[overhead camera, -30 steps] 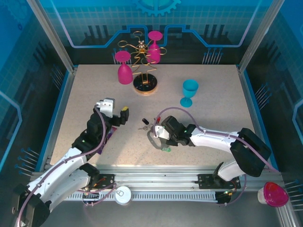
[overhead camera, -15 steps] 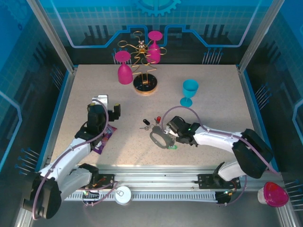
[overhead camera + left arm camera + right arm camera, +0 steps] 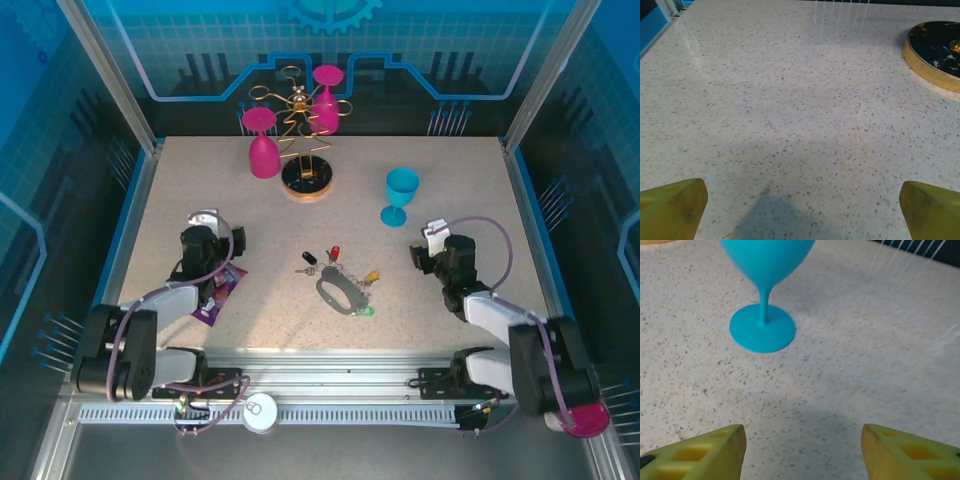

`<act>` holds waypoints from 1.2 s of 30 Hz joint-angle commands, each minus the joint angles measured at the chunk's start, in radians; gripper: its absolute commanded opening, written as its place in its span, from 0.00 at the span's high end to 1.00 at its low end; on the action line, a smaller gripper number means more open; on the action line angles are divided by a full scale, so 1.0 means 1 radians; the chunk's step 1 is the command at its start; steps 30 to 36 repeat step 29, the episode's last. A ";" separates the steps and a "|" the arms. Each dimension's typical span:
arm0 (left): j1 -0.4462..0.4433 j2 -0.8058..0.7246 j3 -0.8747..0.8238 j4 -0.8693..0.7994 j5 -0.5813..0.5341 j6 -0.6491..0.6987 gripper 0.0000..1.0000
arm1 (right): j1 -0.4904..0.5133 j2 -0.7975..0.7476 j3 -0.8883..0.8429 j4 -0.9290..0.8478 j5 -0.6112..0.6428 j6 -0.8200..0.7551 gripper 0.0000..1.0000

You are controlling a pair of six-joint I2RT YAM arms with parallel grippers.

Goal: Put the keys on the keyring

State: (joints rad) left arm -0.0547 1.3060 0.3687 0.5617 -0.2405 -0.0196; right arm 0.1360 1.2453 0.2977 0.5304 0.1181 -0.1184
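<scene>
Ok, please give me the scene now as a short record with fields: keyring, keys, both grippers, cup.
keyring: flat on the table, midway between the arms
red key, yellow-orange key: by the keyring's far end; attached or not, cannot tell
blue cup: upright, far right part of the table
left gripper: open, empty, over bare table
right gripper: open, empty, facing the blue cup

We see that the right hand point(image 3: 430, 248) has let go of the keyring point(image 3: 338, 291) and drawn back right toward the blue cup point(image 3: 401, 190), jaws now wide. A yellow-orange key point(image 3: 371, 272) lies uncovered. The left hand point(image 3: 207, 225) has retreated leftward.
</scene>
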 commanded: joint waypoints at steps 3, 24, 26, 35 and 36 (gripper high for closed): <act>0.012 0.123 -0.024 0.326 0.145 0.054 0.01 | -0.058 0.219 -0.007 0.488 -0.168 0.046 0.37; 0.024 0.254 0.012 0.374 0.026 0.003 0.01 | -0.107 0.295 0.102 0.357 -0.144 0.118 0.24; 0.024 0.253 0.011 0.377 0.027 0.003 0.01 | -0.107 0.295 0.101 0.358 -0.144 0.118 0.01; 0.023 0.253 0.006 0.383 0.046 0.012 0.01 | -0.105 0.295 0.100 0.358 -0.141 0.117 0.00; 0.023 0.253 0.006 0.383 0.046 0.012 0.01 | -0.105 0.295 0.100 0.358 -0.141 0.117 0.00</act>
